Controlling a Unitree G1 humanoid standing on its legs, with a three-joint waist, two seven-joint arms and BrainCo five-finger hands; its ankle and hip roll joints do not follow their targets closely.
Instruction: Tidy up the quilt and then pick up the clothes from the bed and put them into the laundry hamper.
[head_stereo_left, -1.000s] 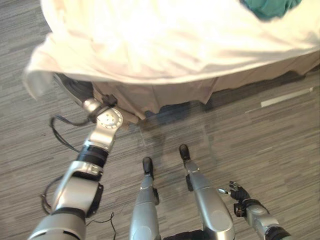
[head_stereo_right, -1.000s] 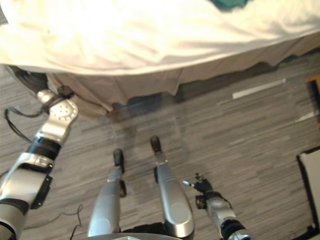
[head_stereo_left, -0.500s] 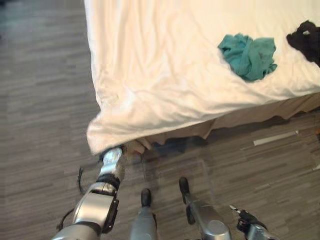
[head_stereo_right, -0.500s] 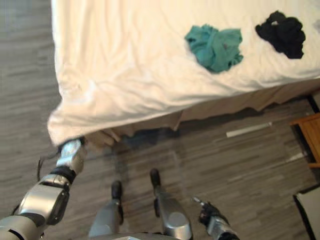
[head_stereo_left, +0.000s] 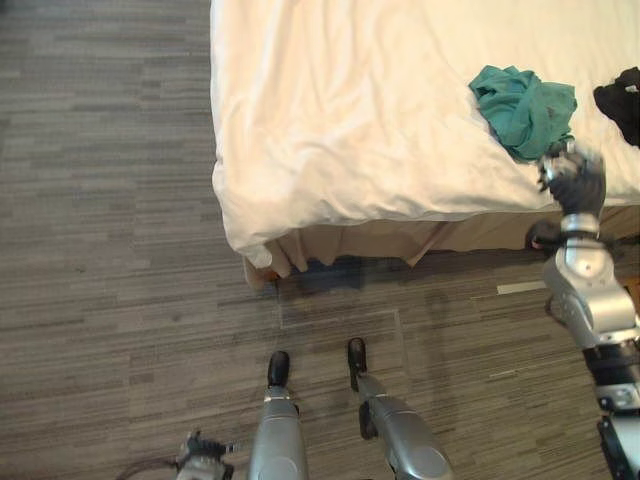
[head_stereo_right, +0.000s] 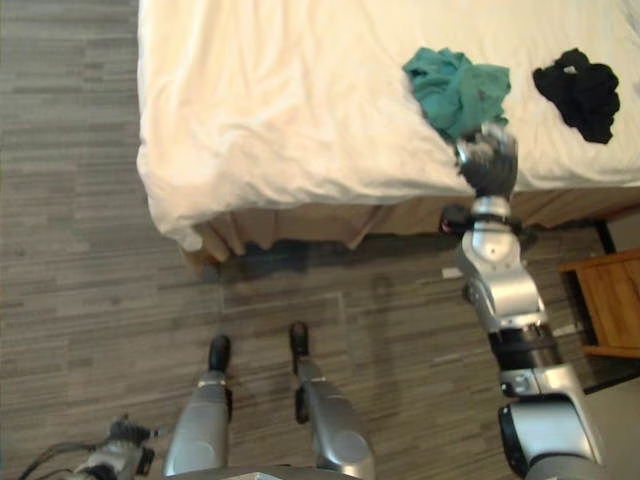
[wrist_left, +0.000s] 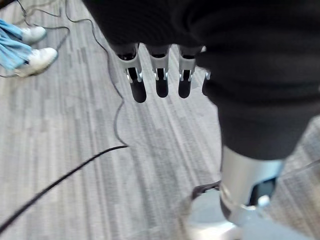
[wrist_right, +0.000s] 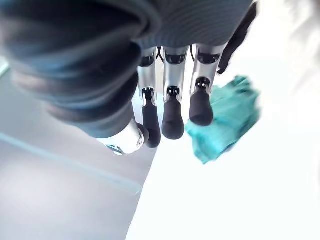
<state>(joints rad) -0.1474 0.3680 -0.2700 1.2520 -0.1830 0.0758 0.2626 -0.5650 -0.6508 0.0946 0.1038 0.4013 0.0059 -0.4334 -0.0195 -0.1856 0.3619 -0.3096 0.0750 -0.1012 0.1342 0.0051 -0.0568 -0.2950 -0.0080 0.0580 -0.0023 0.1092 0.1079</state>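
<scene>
A white quilt (head_stereo_left: 370, 110) lies spread over the bed, its corner hanging over the near left edge. A crumpled teal garment (head_stereo_right: 455, 88) rests on it near the bed's front edge, and a black garment (head_stereo_right: 578, 90) lies further right. My right hand (head_stereo_right: 488, 162) is raised at the bed's edge, just in front of the teal garment (wrist_right: 225, 120). Its fingers (wrist_right: 172, 112) are closing. My left hand (head_stereo_left: 205, 460) hangs low by my side, and its fingers (wrist_left: 157, 82) are straight over the floor.
A beige bed skirt (head_stereo_left: 390, 238) hangs under the quilt. A wooden bedside table (head_stereo_right: 612, 300) stands on the floor at the right. A person's white shoes (wrist_left: 37, 47) show on the grey plank floor (head_stereo_left: 100, 250) behind my left hand.
My left hand has left the quilt's corner and dropped to my side. The corner now lies draped over the bed. My right arm rose to the teal garment. The camera shifted.
</scene>
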